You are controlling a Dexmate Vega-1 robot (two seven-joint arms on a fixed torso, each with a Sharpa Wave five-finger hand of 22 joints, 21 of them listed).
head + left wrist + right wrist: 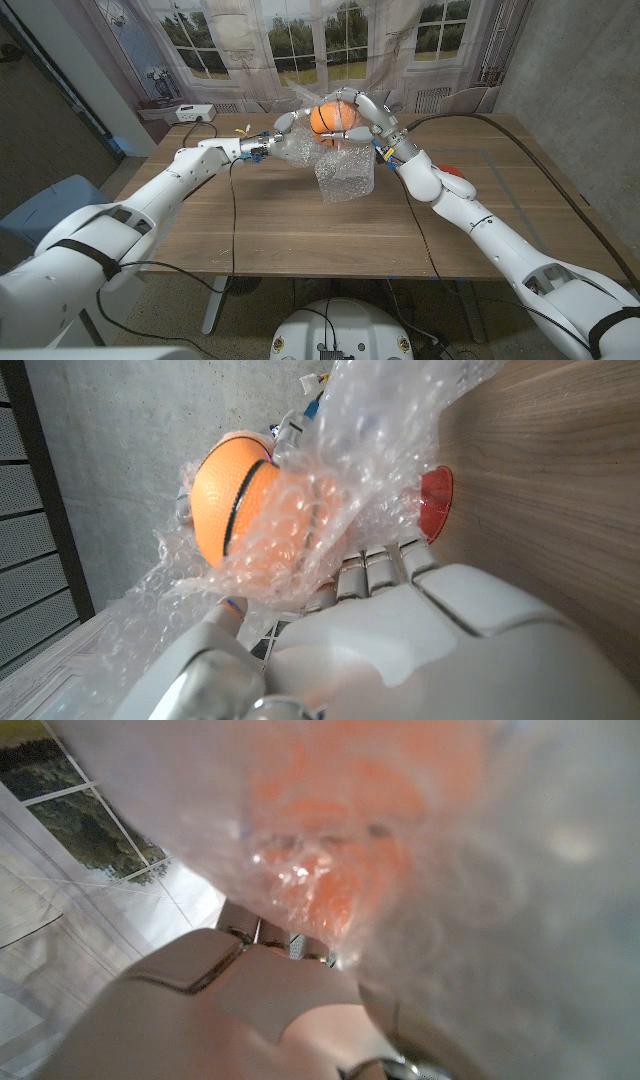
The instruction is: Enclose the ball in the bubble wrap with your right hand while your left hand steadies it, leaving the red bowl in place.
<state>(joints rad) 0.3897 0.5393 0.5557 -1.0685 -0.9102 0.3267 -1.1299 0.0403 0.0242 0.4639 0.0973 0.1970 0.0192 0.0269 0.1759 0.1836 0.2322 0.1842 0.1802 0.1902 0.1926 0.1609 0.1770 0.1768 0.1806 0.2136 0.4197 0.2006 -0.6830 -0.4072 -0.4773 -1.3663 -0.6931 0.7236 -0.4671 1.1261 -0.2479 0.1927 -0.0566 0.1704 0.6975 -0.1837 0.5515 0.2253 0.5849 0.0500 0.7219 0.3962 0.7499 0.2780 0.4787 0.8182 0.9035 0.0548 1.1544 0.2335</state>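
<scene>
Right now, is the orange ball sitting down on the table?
No, in the head view the right hand holds the ball up above the table, with the bubble wrap hanging down from it.

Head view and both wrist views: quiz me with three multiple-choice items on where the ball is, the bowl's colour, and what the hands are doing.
1. Where is the ball?
A. flat on the table
B. raised above the table between both hands
C. inside the bowl

2. What colour is the bowl?
A. red
B. blue
C. white

3. How does the bubble wrap stand?
A. folded flat beside the ball
B. partly over the ball, a flap hanging down
C. lying on the floor

Key: B, the right hand holds it aloft; A, it shows red beside the right arm; B, orange peeks uncovered.
</scene>
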